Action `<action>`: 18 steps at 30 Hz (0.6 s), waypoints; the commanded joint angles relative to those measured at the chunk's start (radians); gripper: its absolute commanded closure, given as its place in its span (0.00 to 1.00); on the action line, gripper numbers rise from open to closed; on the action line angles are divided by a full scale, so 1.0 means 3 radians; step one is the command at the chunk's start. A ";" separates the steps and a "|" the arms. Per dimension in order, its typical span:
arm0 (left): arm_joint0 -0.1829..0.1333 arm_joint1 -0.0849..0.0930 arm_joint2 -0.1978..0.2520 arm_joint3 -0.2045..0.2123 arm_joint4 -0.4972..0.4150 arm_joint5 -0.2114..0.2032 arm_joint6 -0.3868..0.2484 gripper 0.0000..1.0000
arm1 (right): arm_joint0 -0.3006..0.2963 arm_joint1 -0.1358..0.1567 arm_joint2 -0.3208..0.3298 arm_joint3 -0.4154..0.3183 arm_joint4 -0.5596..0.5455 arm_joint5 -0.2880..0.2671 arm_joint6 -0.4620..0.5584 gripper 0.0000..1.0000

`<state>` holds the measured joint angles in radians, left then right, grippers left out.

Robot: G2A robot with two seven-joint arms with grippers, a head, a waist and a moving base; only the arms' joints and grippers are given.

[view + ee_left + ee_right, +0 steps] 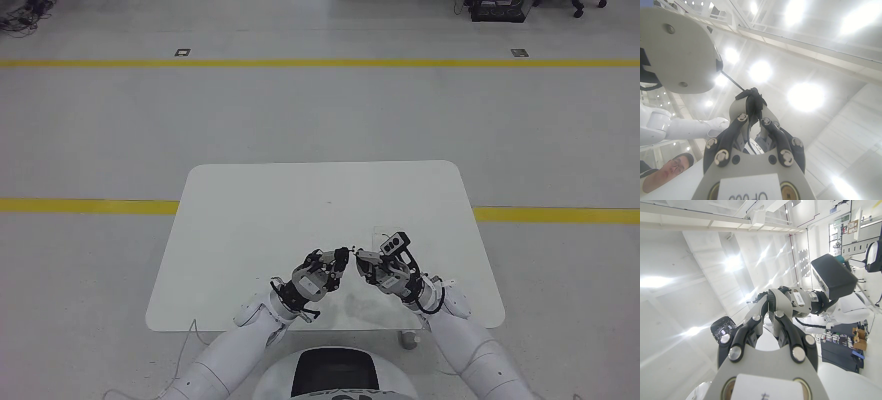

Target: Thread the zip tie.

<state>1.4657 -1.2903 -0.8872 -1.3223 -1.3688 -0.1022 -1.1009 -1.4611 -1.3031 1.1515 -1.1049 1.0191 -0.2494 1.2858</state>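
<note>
Zip tie (751, 98): pinched as a crumpled black bunch between the fingertips of the left claw (753, 108), clenched on it at the centre of the left wrist view. From that bunch, thin black strap (732, 80) slanting toward the upper left into the right claw (766, 303), likewise clenched, grasping that end. From above, both claws tip to tip at the lower middle of the frame, over the lower part of the white bench (300, 200). Around the bench, pale floor (100, 130) crossed by two yellow lines (300, 63), one near the top, one at mid-height
</note>
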 commanded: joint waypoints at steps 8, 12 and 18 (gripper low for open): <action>0.0000 0.0000 0.0000 0.0000 0.0000 0.0000 0.0000 1.00 | 0.0002 0.0000 -0.0002 0.0020 -0.0016 0.0011 -0.0001 1.00; 0.0000 0.0000 0.0000 0.0000 0.0000 0.0000 0.0000 1.00 | 0.0008 -0.0001 -0.0003 0.0031 -0.0021 0.0019 -0.0006 1.00; 0.0000 0.0000 0.0000 0.0000 0.0000 0.0000 0.0000 1.00 | 0.0018 -0.0002 -0.0009 0.0055 -0.0031 0.0032 -0.0010 1.00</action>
<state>1.4657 -1.2903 -0.8872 -1.3223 -1.3688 -0.1022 -1.1009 -1.4563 -1.3037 1.1490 -1.0893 1.0101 -0.2402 1.2832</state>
